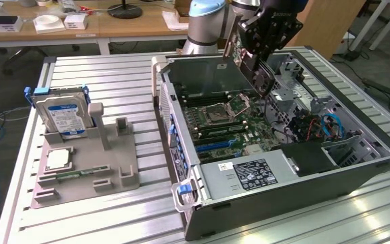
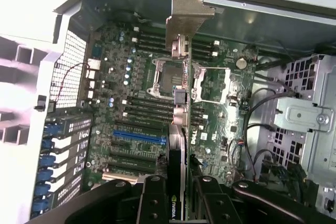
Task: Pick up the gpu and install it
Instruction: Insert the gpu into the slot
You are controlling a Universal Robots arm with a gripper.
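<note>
While clamped on the gpu (image 2: 181, 103), held edge-on between the pincer (image 2: 178, 203) pads with the bracket (image 2: 186, 17) end jutting beyond them, hovers over the motherboard (image 2: 121, 121) in the open case (image 1: 283, 193). Risks: slight tilt spoiling the seating, bracket snagging the case wall, card edge scraping the open processor socket (image 2: 165, 80).

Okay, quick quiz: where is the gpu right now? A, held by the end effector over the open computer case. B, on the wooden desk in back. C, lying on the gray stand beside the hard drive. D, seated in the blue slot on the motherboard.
A: the end effector grips the gpu edge-on, above the motherboard inside the open computer case, not yet in any slot.
</note>
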